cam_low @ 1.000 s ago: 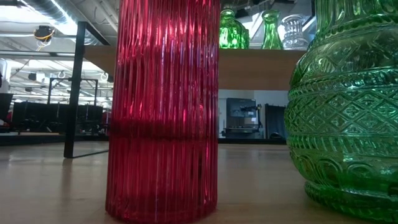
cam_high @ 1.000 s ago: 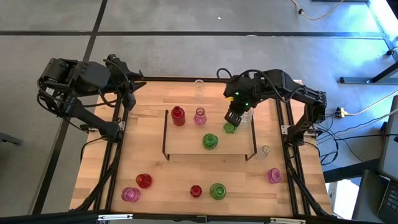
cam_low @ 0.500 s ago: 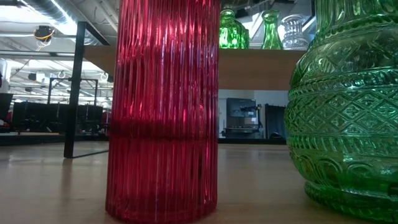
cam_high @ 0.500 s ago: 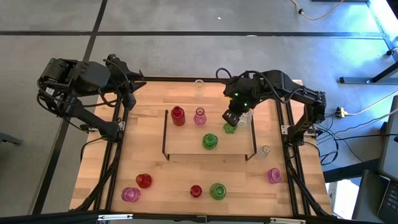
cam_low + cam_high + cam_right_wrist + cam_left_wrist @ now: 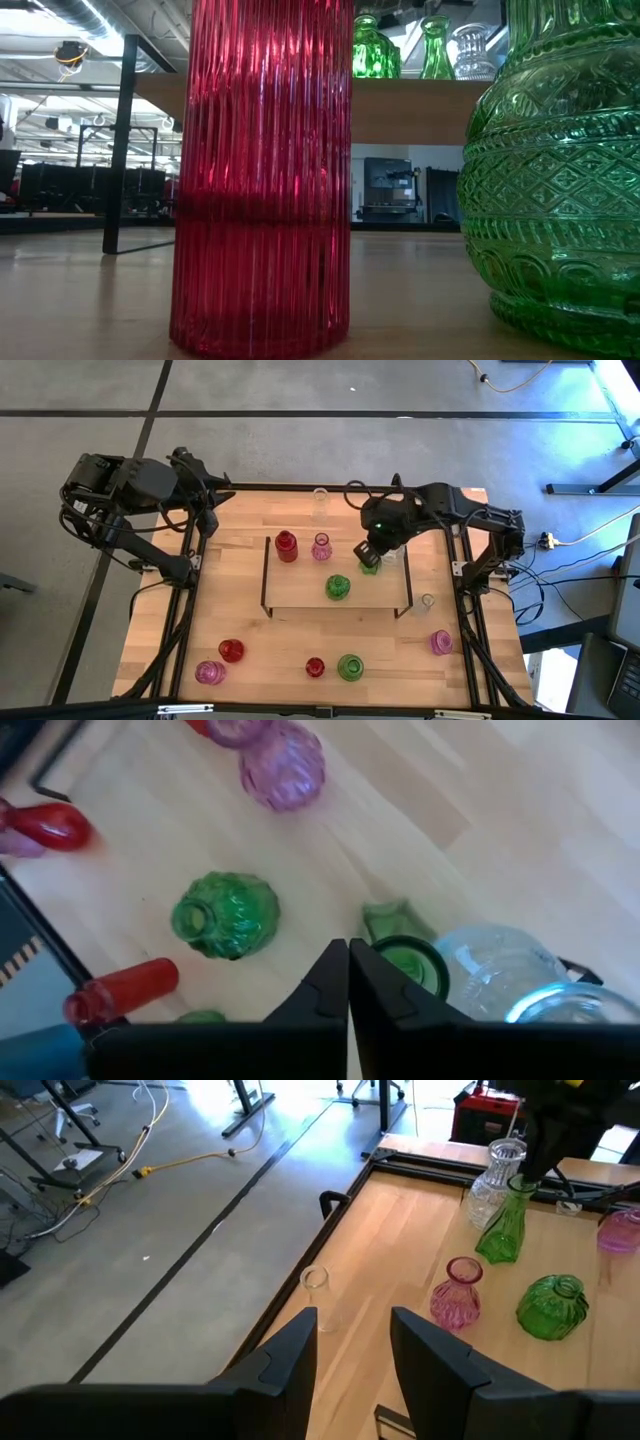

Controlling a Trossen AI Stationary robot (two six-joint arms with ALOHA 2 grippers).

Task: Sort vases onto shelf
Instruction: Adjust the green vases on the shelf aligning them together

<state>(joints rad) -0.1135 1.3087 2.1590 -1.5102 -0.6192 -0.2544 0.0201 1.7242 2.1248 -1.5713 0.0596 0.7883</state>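
Observation:
The light-wood shelf [image 5: 300, 595] stands mid-table on black legs. On it stand a red vase [image 5: 286, 546], a pink vase [image 5: 321, 547], a round green vase [image 5: 338, 587], a green bottle vase [image 5: 369, 567] and a clear vase [image 5: 393, 552]. My right gripper [image 5: 366, 550] is shut and hangs over the shelf, close beside the green bottle vase's mouth [image 5: 410, 960]. In the left wrist view the right gripper [image 5: 535, 1145] comes down just above that green bottle vase [image 5: 503, 1230]. My left gripper [image 5: 355, 1345] is open, waiting at the table's far left corner [image 5: 205, 510]. My right gripper's shut fingers [image 5: 360, 985] point down from above, right next to the rim of the green bottle vase [image 5: 395, 952], which stands upright on the shelf. Whether they touch the rim, I cannot tell.
On the tabletop stand more vases: red [image 5: 231, 650], pink [image 5: 210, 672], small red [image 5: 315, 667] and green [image 5: 350, 666] near the near edge, pink [image 5: 441, 642] and small clear [image 5: 427, 601] at the right, and clear [image 5: 320, 500] at the far edge. A ribbed red vase [image 5: 262, 180] fills the low view.
My right gripper has shifted a little toward the table's near edge over the shelf, staying at the green bottle vase. The vases stand where they stood.

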